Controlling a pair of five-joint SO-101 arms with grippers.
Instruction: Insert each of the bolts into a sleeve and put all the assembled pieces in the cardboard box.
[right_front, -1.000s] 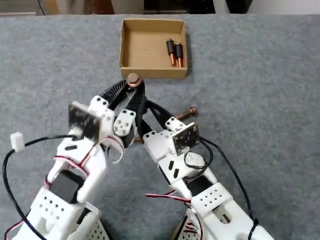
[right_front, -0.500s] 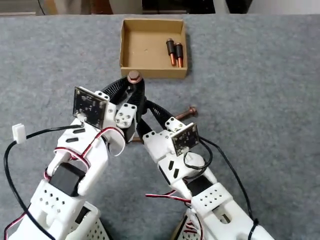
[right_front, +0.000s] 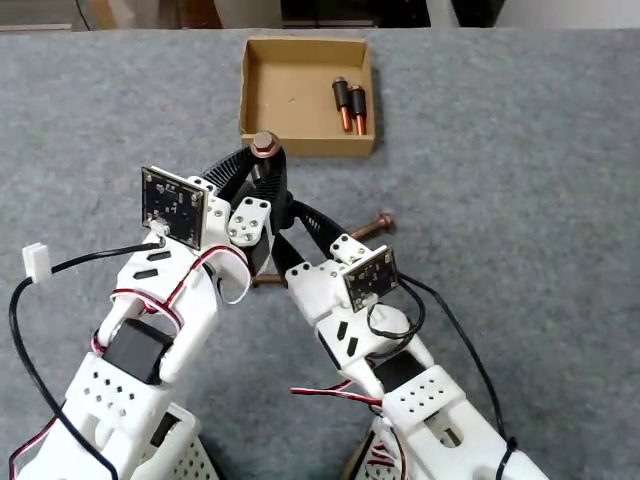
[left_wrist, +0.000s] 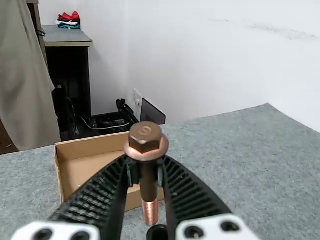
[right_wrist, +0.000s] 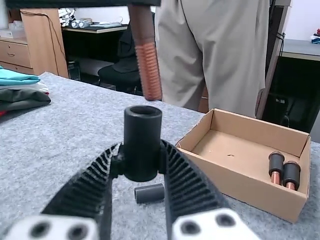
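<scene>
The left jaws are clenching a copper-coloured bolt (left_wrist: 145, 172) by its shank, just under the six-sided head. They are holding it upright, with the threaded end pointing down. In the high view this bolt (right_front: 264, 145) is hanging just in front of the near wall of the cardboard box (right_front: 256, 90), above the grey counter (right_front: 520, 200).

The right jaws are grasping a black sleeve (right_wrist: 142, 142) around its lower half and are holding it upright, with its open mouth facing up. The bolt's threaded tip is hovering just above that mouth and is not yet sitting inside it. The pictures are not showing whether the two are exactly lined up. In the left wrist view the sleeve's rim is peeking out just below the bolt's tip, between the two left jaws.

Inside the cardboard box, two assembled pieces (right_front: 341, 98) are lying side by side near the right-hand wall, their copper ends pointing toward the arms.

A spare bolt (right_front: 372, 228) is lying flat on the counter just beside the right arm. A spare sleeve (right_wrist: 149, 193) is lying on its side on the counter, showing low down in the gap between the right jaws.
</scene>
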